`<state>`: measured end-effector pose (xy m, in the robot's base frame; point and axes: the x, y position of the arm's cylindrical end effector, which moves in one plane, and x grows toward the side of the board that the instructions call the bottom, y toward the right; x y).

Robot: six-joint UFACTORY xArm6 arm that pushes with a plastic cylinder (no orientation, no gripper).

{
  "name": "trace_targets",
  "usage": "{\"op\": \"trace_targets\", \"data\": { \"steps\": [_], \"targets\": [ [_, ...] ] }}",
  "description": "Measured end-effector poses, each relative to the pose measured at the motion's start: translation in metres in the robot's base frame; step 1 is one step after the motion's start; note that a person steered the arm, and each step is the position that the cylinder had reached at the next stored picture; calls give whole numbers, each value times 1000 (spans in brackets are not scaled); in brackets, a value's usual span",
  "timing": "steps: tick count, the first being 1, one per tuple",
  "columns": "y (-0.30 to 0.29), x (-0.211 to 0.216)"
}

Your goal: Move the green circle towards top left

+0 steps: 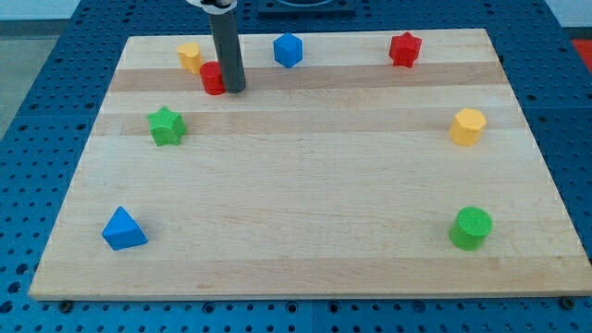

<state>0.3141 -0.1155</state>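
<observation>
The green circle [471,228] is a short green cylinder at the view's bottom right of the wooden board [305,185]. My tip [234,90] is near the view's top left, touching the right side of a red block [213,79]. The tip is far from the green circle, across the board from it.
A yellow block [190,56] sits at the top left, a blue hexagon [288,50] at the top middle, a red star [404,49] at the top right. A green star [166,126] is at the left, a yellow hexagon [468,126] at the right, a blue triangle [122,229] at the bottom left.
</observation>
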Motion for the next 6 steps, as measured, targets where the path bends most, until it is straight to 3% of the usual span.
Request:
{"op": "trace_targets", "data": {
  "steps": [2,3,4,5,6],
  "targets": [
    [-98,-2],
    [-149,-41],
    [-154,-87],
    [-79,-88],
    [-61,-60]
  ]
}}
